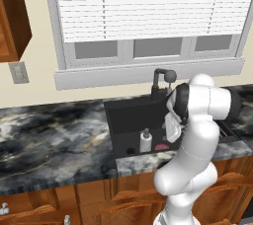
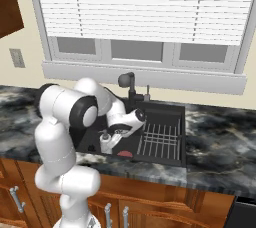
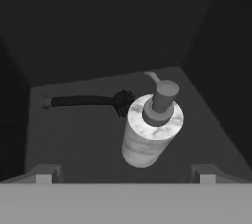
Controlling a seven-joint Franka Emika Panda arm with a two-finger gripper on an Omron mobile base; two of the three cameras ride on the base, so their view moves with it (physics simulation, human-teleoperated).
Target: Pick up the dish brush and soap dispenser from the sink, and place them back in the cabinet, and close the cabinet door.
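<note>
We found gripper (image 3: 125, 173) fully open, empty, poised over sink (image 2: 167, 109). Dispenser (image 3: 150, 131) stood upright on basin floor to the left of open jaws. Brush (image 3: 93, 101) lay just beyond dispenser, touching or nearly so; we couldn't tell.

We found the sink (image 1: 123, 115) set into the counter (image 1: 49, 140) below the window (image 1: 148, 12), the faucet (image 1: 160, 82) at its back edge. In the basin the soap dispenser (image 3: 152, 129) stood near the front wall, the dish brush (image 3: 91, 101) lying just beside it. The wire rack (image 2: 160, 139) occupied the basin's right part. The claw (image 3: 125, 174) hung to the right of the dispenser.
</note>
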